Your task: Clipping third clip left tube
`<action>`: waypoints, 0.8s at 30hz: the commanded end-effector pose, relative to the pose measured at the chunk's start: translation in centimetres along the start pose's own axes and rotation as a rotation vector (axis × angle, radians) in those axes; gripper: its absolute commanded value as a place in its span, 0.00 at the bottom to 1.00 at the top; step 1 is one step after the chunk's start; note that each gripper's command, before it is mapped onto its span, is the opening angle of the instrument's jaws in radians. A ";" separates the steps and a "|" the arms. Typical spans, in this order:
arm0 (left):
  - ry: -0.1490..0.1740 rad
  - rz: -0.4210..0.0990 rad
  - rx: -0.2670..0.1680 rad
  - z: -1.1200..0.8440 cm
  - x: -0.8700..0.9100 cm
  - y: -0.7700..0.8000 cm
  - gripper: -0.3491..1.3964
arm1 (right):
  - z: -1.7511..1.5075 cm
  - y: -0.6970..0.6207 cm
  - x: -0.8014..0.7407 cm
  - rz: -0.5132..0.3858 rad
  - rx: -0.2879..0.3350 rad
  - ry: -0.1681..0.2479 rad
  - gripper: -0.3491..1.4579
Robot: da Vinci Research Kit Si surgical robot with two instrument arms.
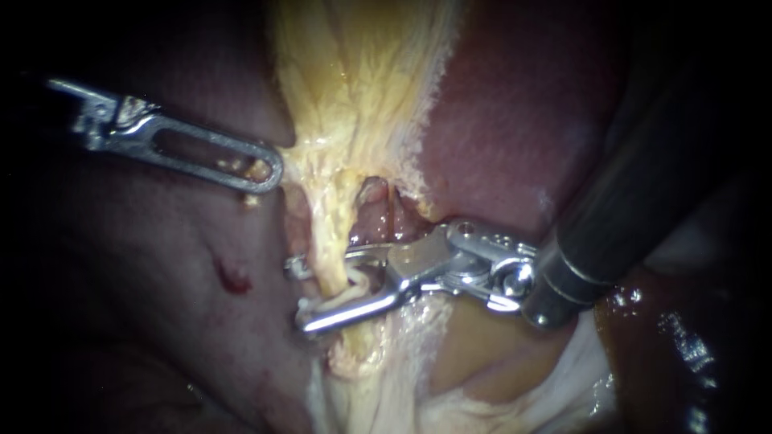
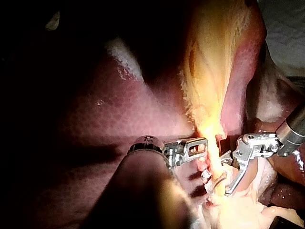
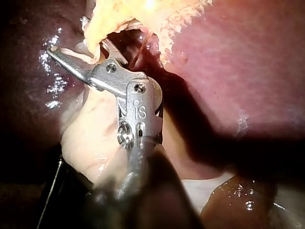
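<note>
A yellowish tube [image 1: 331, 257] runs down the middle of the endoscope view from a fan of yellow tissue [image 1: 354, 72]. My right instrument [image 1: 299, 293] comes in from the upper right. Its jaws stand open astride the tube, one on each side, with a pale clip [image 1: 354, 283] looped at the tube between them. The right wrist view shows the same jaws [image 3: 66, 36] reaching under the yellow tissue [image 3: 143, 14]. My left instrument [image 1: 269, 173] holds the edge of the yellow tissue higher up, its slotted jaws shut on it, as the left wrist view [image 2: 202, 147] also shows.
Dark red liver [image 1: 498, 137] lies to the right of the yellow tissue, and darker tissue with a small red spot [image 1: 233, 280] to the left. Pale, smooth tissue [image 1: 482, 354] sits under the right instrument's wrist. The dark shaft [image 1: 643, 193] crosses the upper right.
</note>
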 end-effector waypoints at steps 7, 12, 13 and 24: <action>0.002 0.000 0.002 0.01 0.00 0.00 0.00 | 0.05 0.02 0.00 0.009 0.009 0.017 0.47; 0.002 0.000 0.002 0.01 0.00 0.00 0.00 | 0.03 0.03 0.03 0.016 0.001 0.026 0.47; 0.002 0.000 0.002 0.01 0.00 0.00 0.00 | 0.03 0.04 0.04 0.019 -0.001 0.032 0.47; 0.002 0.000 0.002 0.01 0.00 0.01 0.00 | -0.12 0.06 0.22 0.031 -0.043 0.048 0.47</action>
